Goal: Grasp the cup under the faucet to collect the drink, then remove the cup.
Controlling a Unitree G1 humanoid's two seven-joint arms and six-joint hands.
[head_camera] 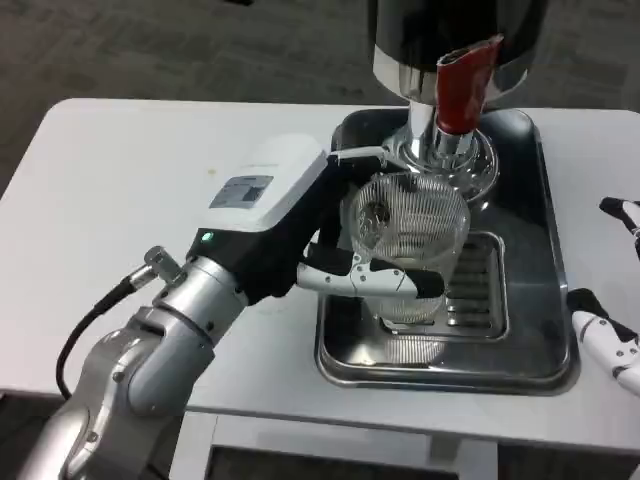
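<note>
On the tray, place: my left hand (330,240) wraps the cup (405,245) at the middle of the steel drip tray (540,330), which sits right of the tabletop's middle.
Left fingers: curled around the cup, one white-and-black finger (370,277) lying across its near side; I judge it a firm hold.
Right hand (610,330): waits at the table's (120,180) right edge, fingertips apart, holding nothing.
Cup: clear, ribbed plastic, round and upright, in front and to the left of the chrome faucet (440,140) with its red lever (462,85).
Risk, squeeze: thin ribbed walls may buckle if I grip harder, spilling the drink.
Risk, alignment: if I tilt or shift the cup, liquid could miss the rim and hit the slotted grate (475,285).
Risk, lifting out: the rim sits close to the spout and may knock it.
Surfaces: polished tray, glossy, likely slippery when wet.
</note>
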